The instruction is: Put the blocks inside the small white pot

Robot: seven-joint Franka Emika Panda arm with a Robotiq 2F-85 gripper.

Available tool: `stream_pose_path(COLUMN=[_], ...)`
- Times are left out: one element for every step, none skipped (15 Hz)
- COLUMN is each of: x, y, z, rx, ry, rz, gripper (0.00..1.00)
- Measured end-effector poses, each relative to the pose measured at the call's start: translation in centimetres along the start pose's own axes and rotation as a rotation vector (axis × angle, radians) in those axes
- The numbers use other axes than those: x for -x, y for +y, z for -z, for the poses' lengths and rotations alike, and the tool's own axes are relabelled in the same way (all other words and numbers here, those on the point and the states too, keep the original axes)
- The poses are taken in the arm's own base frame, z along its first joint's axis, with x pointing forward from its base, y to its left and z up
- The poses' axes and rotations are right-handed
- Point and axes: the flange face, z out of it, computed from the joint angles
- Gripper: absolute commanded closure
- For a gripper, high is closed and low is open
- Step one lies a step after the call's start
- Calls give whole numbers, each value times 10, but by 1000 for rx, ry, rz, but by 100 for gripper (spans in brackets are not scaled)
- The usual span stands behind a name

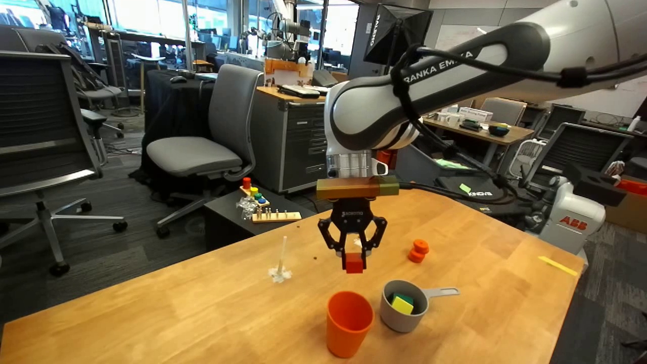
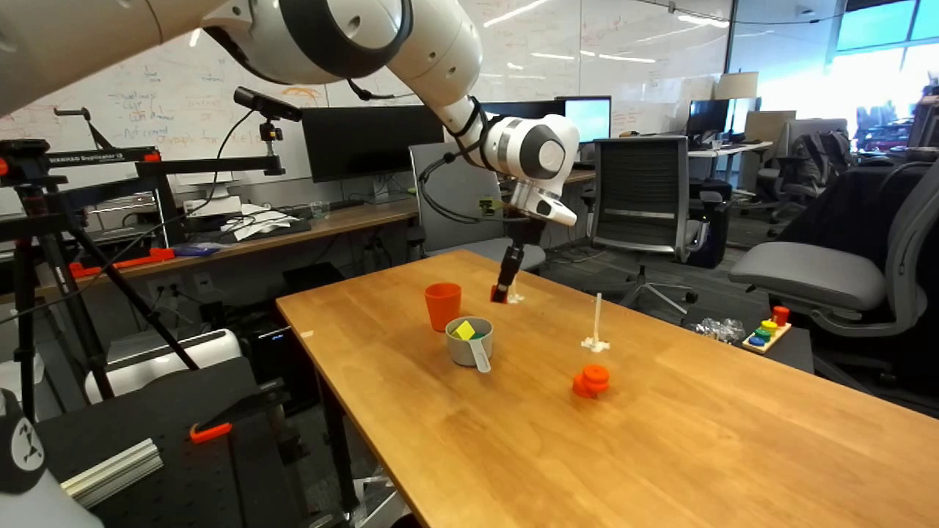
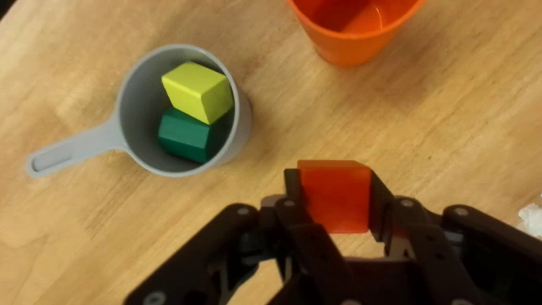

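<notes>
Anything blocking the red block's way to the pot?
Nothing visible: in the wrist view, only tabletop shows between the claw, holding the red block, and the pot; the cup stands aside. The pot already holds a yellow block and green block.

1 outstretched arm (image 1: 455, 76), wrist (image 1: 350, 164) aloft, jaws downward in a midair grip.

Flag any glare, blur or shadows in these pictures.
In both exterior views, windows look overexposed; in an exterior view, light streaks cross the whiteboard; in the wrist view, the tool looks soft, with faint shadow beside the orange cup.
</notes>
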Motion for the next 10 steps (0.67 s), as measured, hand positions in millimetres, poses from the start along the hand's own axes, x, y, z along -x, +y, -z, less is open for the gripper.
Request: stream_pose_path(x=[6, 12, 18, 24, 29, 34, 38, 43, 46, 49], y=[4, 9, 14, 20, 26, 33, 40, 48, 56, 64], z=[2, 5, 7, 9, 9, 8, 6, 3, -1, -6], rx=[9, 18, 27, 38, 50, 64, 78, 91, 103, 112], ry=[-6, -11, -16, -21, -27, -34, -43, -52, -62, -71], rz=[3, 5, 6, 6, 6, 4, 2, -1, -4, -6], gripper=[85, 85, 85, 85, 85, 85, 85, 85, 85, 85])
